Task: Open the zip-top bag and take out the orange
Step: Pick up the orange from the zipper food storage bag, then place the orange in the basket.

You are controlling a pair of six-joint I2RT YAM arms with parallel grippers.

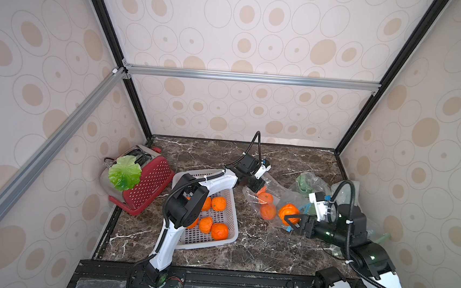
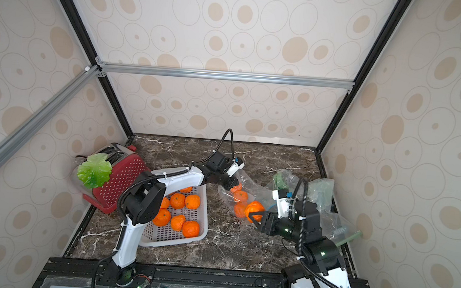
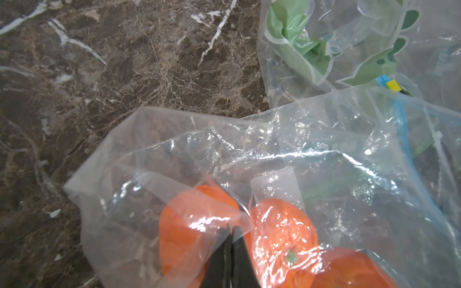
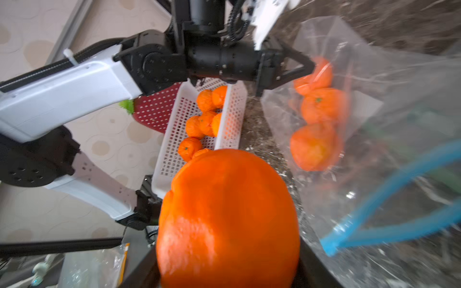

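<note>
On the near right of the counter (image 1: pixel 257 253), the right hand (image 1: pixel 290 222) grips the orange (image 1: pixel 288 209) just outside the open mouth of the zip-top bag (image 1: pixel 278 195), so I judge the take-out step nearly done. Farther back, three other oranges (image 1: pixel 268 211) lie inside the film, and the left hand (image 1: pixel 259 187) is pinched closed on the bag's far end. The next move likely calls for drawing the orange clear while that pinch anchors the bag.

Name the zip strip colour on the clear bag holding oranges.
Light blue; zip strip on the clear plastic bag, best in the right wrist view.
</note>
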